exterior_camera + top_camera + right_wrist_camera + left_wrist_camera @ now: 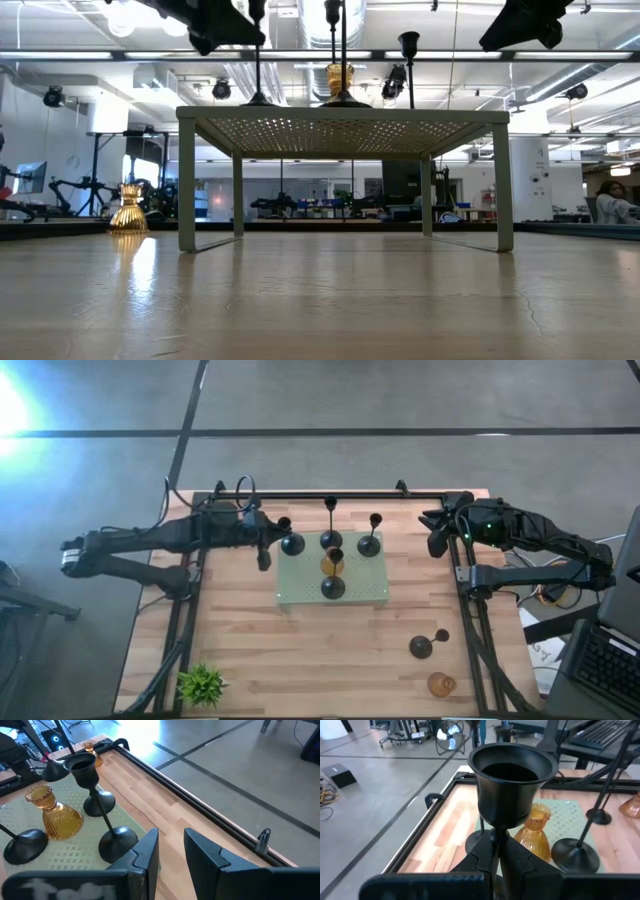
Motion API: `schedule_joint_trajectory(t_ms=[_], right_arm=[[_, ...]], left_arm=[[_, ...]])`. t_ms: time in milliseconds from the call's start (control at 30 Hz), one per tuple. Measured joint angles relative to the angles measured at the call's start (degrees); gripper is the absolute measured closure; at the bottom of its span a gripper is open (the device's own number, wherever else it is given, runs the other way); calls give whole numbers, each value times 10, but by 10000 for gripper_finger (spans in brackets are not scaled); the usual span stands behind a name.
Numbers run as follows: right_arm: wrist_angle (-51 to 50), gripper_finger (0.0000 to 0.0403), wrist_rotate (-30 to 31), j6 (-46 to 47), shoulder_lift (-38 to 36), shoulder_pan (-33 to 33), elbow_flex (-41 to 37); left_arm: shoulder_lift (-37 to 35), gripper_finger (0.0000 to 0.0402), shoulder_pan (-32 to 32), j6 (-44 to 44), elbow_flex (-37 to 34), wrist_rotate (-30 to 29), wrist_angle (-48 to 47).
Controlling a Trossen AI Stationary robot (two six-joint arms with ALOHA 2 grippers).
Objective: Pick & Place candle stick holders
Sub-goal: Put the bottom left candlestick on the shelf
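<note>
The left claw (497,855) is pressed together on the thin stem of a black candle holder (290,541), which stands upright at the left edge of the pale green rack (365,592) in the middle of the worktop (300,660). The stem runs vertically, straight up between the fingers, with the cup above them. I judge this arm is about to set it down or let go. The right claw (170,855) is spread and holds nothing; it hovers at the right rear of the worktop, near the rack. Other black holders and one amber holder (332,562) stand on the rack. Well apart, at the front right, a black holder (422,646) and another amber holder (441,683) wait, nearer to the right arm.
</note>
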Motion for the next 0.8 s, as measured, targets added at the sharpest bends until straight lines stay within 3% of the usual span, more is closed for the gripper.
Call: schedule_joint_trajectory(t_ms=[433,800], right_arm=[[-1,322,0,0,0,0,0],[-2,327,0,-4,0,0,0]], left_arm=[[31,385,69,-11,0,59,16],[56,385,76,-22,-3,68,21]])
